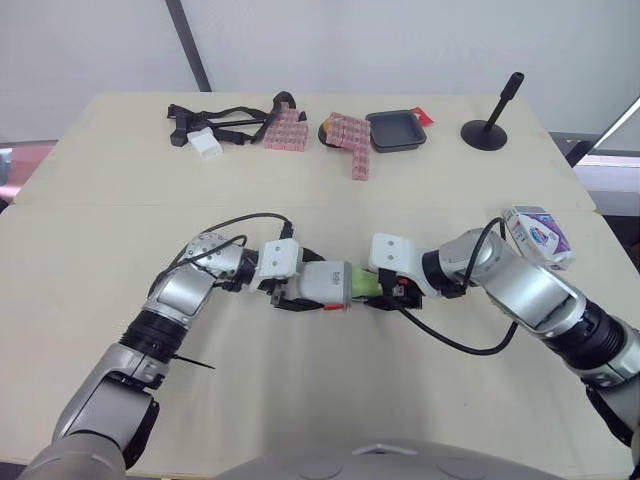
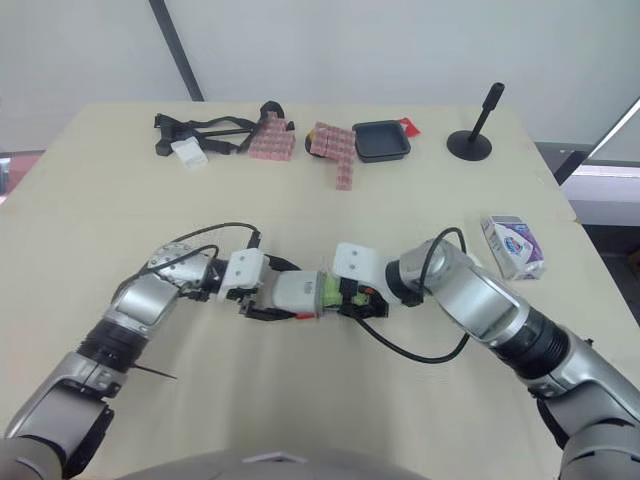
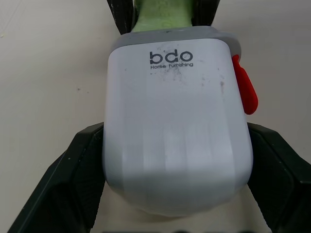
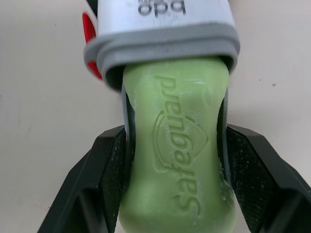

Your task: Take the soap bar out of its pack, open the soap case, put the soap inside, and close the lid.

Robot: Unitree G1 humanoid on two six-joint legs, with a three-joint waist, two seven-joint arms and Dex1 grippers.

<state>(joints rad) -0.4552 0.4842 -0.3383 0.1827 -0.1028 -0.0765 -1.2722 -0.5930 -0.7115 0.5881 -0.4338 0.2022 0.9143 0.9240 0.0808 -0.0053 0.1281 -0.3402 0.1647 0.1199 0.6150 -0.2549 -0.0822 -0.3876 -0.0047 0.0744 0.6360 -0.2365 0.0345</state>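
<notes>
**Two grippers joined over the near surface, soap bar part-way into its case**

Nearest the robot, low over the pale surface, the white soap case is pinched across its flanks by the left gripper. Its open mouth, edged by a grey rim, is turned towards the other arm, and a red latch is seen on one side. Just beside it, the green soap bar is clamped at its waist by the right gripper. The bar's leading end is tucked inside the mouth, so bar and case are touching. The soap is thus judged unpacked and the insertion under way. The lid is not made out, and closing is left to be done.

The bar is judged rigid and fairly dense but waxy, so a slip along the pads is to be expected under a hard push. The narrowed waist, where it is held, is judged the safest hold, though the rim would be met by the fingers before the bar is fully home. The case is judged light, hard, smooth plastic, best held across the flanks, clear of latch and mouth.

Farther right, the soap pack lies on the surface beside the right arm. At the far edge, black straps, pink blocks, a black tray and a black stand are ranged, well apart from the work.
</notes>
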